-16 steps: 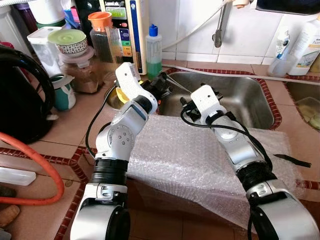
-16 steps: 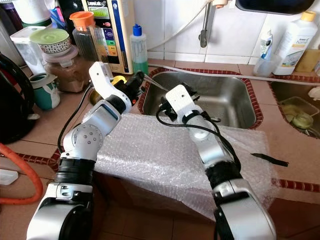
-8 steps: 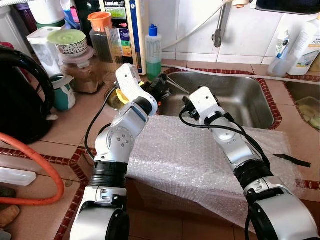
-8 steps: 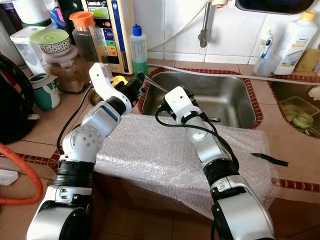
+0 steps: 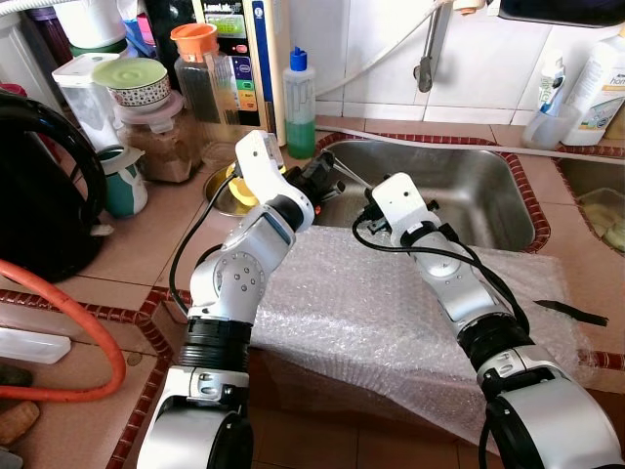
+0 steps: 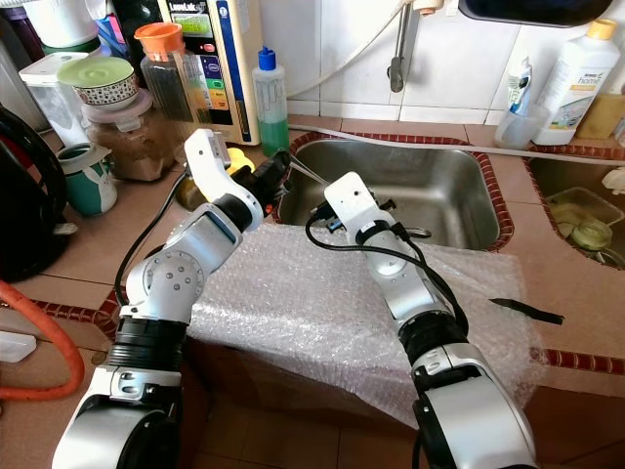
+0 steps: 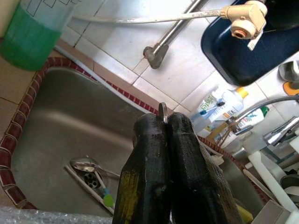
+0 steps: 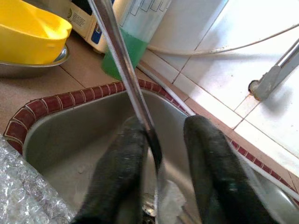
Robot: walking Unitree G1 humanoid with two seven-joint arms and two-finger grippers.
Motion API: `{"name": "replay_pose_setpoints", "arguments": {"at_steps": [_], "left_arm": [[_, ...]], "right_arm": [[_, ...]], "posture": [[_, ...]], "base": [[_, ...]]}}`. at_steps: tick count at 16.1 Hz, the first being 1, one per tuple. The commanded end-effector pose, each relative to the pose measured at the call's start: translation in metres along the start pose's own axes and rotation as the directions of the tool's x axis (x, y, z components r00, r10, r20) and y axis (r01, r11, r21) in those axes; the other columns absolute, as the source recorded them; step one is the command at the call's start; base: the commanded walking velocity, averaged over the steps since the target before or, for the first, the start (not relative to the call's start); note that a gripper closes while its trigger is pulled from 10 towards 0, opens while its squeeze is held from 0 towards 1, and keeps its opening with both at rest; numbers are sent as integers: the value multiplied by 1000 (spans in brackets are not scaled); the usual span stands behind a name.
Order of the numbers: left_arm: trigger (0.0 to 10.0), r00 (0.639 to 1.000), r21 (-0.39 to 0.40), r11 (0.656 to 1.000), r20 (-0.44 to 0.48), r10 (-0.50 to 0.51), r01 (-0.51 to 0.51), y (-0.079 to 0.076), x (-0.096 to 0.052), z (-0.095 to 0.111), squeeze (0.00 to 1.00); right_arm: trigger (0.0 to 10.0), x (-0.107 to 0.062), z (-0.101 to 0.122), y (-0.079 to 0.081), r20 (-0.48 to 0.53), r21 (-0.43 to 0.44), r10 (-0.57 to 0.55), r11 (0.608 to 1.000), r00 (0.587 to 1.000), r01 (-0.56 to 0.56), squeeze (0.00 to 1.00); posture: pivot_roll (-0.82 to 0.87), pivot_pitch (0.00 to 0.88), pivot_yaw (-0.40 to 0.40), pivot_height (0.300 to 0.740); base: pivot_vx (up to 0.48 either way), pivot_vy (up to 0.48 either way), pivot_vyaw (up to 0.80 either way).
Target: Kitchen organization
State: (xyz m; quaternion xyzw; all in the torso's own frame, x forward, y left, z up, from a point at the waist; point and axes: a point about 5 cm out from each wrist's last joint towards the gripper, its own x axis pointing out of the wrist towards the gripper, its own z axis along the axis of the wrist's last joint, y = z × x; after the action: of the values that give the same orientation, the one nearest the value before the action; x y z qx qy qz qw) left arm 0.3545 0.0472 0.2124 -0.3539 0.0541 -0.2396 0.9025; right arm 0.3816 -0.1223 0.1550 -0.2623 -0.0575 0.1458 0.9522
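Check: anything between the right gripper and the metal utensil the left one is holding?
Nothing visible. The left gripper pinches the metal utensil above the sink. The utensil's shaft runs between the open fingers of the right gripper, close beside one finger.

Two silver arms [image 5: 244, 278] were counted, and two steel sinks [image 5: 469, 195]. One green soap bottle [image 5: 300, 103], one yellow bowl [image 8: 32, 32], one bubble-wrap sheet [image 5: 381, 313] and one black knife [image 5: 571, 313] were seen.
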Motion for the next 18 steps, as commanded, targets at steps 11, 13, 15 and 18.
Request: {"name": "replay_pose_setpoints", "arguments": {"at_steps": [11,13,15,18], "left_arm": [[10000,997,-9,998,-34,-67,67,-19,0,-19,0],[10000,997,-2,998,-34,-66,66,-19,0,-18,1000],[10000,998,1,998,-33,-58,58,-17,0,-18,1000],[10000,998,11,998,-38,-56,56,-17,-1,-19,1000]], "right_arm": [[0,-1,-4,-5,-12,42,-26,999,1000,27,0],[0,-1,-5,-5,-14,45,-28,999,1000,29,0],[0,-1,-5,-5,-16,46,-31,998,999,32,0],[0,-2,-9,-8,-30,46,-44,998,999,46,0]], "posture": [[-7,0,99,740],[-6,0,99,740],[-6,0,100,740],[-2,0,96,740]], "base": [[0,0,0],[0,0,0],[0,0,0],[0,0,0]]}}
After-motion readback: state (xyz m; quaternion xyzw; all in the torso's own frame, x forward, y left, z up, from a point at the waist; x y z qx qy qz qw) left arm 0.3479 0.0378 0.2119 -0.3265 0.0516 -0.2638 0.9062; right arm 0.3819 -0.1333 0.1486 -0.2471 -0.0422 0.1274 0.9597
